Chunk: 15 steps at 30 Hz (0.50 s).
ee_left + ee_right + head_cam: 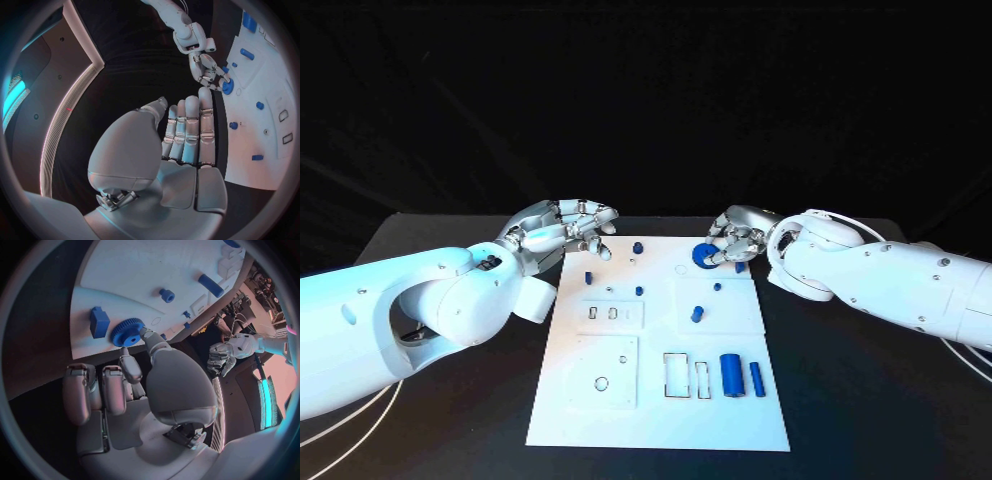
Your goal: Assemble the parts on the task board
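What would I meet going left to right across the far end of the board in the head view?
Left hand → small blue peg → blue gear, pinched by the right hand.

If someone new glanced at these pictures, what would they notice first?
Probably the white task board mid-table, dotted with small blue parts. Next, the right hand at its far edge, pinching a blue gear. The left hand hovers at the far left corner, holding nothing.

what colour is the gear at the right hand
Blue gear, clearest in the right wrist view.
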Each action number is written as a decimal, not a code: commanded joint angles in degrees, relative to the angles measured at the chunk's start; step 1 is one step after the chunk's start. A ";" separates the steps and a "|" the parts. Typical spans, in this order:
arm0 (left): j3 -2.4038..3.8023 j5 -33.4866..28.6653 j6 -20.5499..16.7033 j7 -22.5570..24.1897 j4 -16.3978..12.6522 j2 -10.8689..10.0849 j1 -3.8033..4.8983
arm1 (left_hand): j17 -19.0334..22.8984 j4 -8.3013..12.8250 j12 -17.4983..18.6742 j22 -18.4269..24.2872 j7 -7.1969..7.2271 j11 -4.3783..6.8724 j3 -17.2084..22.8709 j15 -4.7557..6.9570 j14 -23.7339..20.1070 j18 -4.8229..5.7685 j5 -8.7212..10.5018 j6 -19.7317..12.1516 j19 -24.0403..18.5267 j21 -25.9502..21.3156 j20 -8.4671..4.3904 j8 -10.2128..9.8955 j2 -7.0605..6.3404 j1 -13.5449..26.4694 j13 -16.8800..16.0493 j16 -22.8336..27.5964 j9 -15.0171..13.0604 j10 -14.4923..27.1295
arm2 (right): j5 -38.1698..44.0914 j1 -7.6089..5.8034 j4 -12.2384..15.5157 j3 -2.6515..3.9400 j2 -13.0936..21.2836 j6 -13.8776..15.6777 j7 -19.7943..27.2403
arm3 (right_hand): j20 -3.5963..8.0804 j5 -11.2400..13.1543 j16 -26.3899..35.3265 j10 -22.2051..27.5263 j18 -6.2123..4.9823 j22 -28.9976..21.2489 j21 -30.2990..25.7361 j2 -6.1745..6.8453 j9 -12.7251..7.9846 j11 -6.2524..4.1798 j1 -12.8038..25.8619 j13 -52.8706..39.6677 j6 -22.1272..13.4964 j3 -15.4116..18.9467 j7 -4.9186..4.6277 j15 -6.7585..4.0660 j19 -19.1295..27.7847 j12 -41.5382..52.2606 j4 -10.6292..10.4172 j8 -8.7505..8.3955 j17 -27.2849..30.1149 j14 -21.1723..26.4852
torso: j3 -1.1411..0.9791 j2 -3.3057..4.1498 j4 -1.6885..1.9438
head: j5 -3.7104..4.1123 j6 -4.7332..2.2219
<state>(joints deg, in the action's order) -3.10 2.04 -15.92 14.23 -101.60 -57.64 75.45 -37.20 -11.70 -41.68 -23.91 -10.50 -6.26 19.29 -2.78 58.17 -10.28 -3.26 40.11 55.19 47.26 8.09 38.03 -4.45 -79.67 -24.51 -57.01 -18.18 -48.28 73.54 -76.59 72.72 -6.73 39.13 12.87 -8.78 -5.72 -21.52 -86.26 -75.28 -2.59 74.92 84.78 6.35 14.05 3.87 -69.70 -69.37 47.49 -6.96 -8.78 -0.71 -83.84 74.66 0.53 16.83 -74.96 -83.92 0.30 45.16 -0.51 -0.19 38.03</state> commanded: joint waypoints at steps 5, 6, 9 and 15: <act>0.03 -0.12 1.06 0.19 -0.15 -0.03 0.06 | 0.11 0.29 0.43 0.10 -0.07 -0.25 -0.03 -0.02 0.39 -0.23 -0.02 -0.27 -0.18 0.34 0.08 -0.44 -0.30 -0.17 0.25 0.31 0.18 0.12 | 2.05 0.04 0.03 0.00 -0.03 -1.64 -1.05 | -0.31 -0.12 -1.58 -2.20 0.84 8.54 0.81 -0.26 0.07 0.26 -0.41 -4.43 -0.86 0.82 -0.16 0.58 -1.54 3.63 -0.27 0.85 -11.73 -5.36 | -0.02 0.07 0.03 | 0.03 0.01; 0.03 -0.12 1.06 0.19 -0.15 -0.02 0.06 | 0.11 0.29 0.43 0.10 -0.07 -0.25 -0.03 -0.02 0.39 -0.23 -0.02 -0.27 -0.18 0.34 0.08 -0.44 -0.30 -0.17 0.25 0.31 0.18 0.12 | 2.09 0.04 -0.03 0.00 -0.06 -1.66 -1.08 | -0.31 -0.12 -1.58 -2.20 0.84 8.54 0.81 -0.26 0.07 0.26 -0.41 -4.43 -0.86 0.82 -0.16 0.58 -1.54 3.63 -0.27 0.85 -11.73 -5.36 | -0.02 0.05 0.03 | 0.03 -0.01; 0.03 -0.12 1.06 0.18 -0.14 -0.02 0.06 | 0.11 0.29 0.43 0.10 -0.07 -0.25 -0.03 -0.02 0.39 -0.23 -0.02 -0.27 -0.18 0.34 0.08 -0.44 -0.30 -0.17 0.25 0.31 0.18 0.12 | 2.16 0.04 -0.21 -0.01 -0.18 -1.78 -1.14 | -0.34 -0.14 -1.67 -2.31 0.86 8.62 0.86 -0.35 0.08 0.28 -0.47 -4.73 -0.88 0.87 -0.17 0.61 -1.58 3.88 -0.29 1.00 -11.86 -5.37 | -0.01 0.05 0.03 | 0.02 0.04; 0.03 -0.12 1.06 0.17 -0.15 -0.04 0.06 | 0.11 0.29 0.43 0.10 -0.07 -0.25 -0.03 -0.02 0.39 -0.23 -0.02 -0.27 -0.18 0.34 0.08 -0.44 -0.30 -0.17 0.25 0.31 0.18 0.12 | 3.09 0.06 -0.76 -0.05 -0.57 -2.37 -1.36 | -0.38 -0.28 -1.81 -2.27 0.89 8.78 0.96 -0.60 0.10 0.28 -0.75 -4.89 -0.80 0.75 -0.17 0.63 -1.68 4.01 -0.21 1.24 -12.06 -5.40 | 0.00 0.10 0.04 | -0.01 0.17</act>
<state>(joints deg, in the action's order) -3.09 2.03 -15.92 14.14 -101.61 -57.70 75.45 -37.14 -11.70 -41.44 -23.87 -10.50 -6.26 19.29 -2.78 58.17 -10.28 -3.26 40.11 55.19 47.26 8.09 37.80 -4.45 -79.67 -24.32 -57.01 -18.03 -48.29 75.13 -76.71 72.16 -6.64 38.65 12.13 -9.19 -5.72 -21.51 -87.80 -77.26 -2.59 74.91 85.55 5.92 14.23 4.07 -70.13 -74.23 47.02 -6.32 -8.84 -0.51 -83.84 78.37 0.22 17.76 -74.94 -84.13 0.29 45.23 -0.48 -0.13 38.11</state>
